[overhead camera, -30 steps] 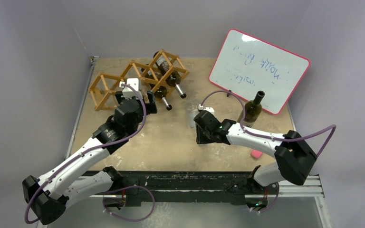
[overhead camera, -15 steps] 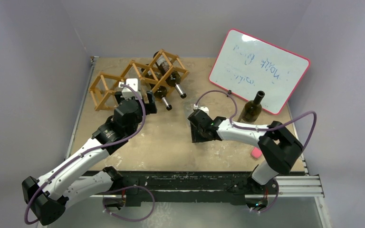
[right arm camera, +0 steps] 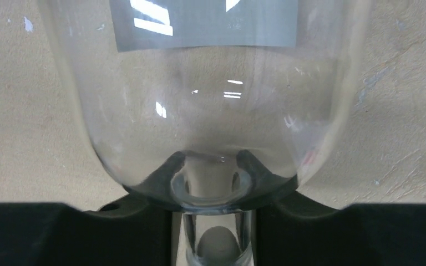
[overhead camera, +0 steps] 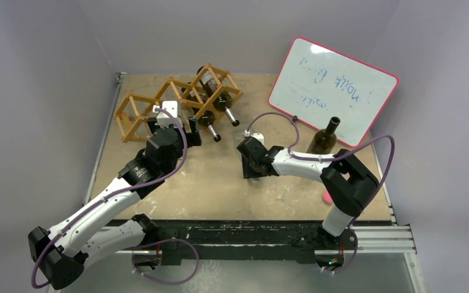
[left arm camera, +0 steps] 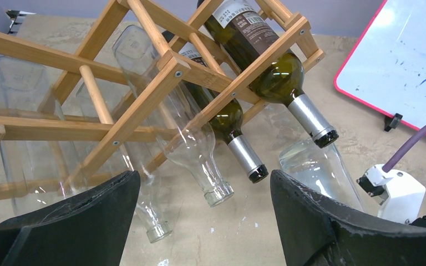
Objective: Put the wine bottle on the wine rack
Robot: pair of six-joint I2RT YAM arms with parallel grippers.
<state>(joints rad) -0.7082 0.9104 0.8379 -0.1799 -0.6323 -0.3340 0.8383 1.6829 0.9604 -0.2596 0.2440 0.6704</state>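
One clear wine bottle [right arm camera: 205, 111] lies on the desk [overhead camera: 220, 189] right of the wine rack [overhead camera: 139, 110], base end nearer the rack, neck clamped in the right pincer [right arm camera: 213, 188]. Left pincer [left arm camera: 202, 221] gapes empty beside the rack.

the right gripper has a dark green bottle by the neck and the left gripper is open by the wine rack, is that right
Not quite. The bottle in the right gripper is clear glass, not dark green, as the right wrist view shows. The rest stands: it is held by the neck, and the left gripper is open by the wine rack.
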